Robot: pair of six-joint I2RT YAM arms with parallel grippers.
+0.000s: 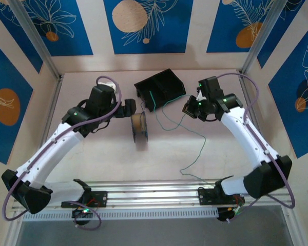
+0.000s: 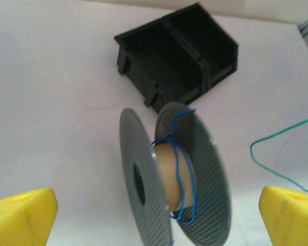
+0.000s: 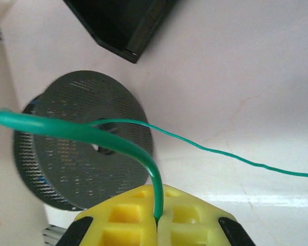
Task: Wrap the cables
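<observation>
Feeding the green cable (image 3: 92,131), loose across the table (image 1: 113,164), onto the spool (image 2: 143,189) — upright on its rim, blue cable (image 2: 187,174) turns round its core — calls for steady tension: right gripper (image 3: 158,207) pinches the green end; left gripper (image 2: 156,215), jaws wide apart, should steady the spool.

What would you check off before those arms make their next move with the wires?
1. ok: right gripper shut on the green cable.
2. ok: left gripper open, not touching the spool.
3. ok: spool standing on its rims.
4. not ok: blue cable snug on the core; its loops hang loose.
5. cannot tell: green cable's far end free of the black bin.
</observation>
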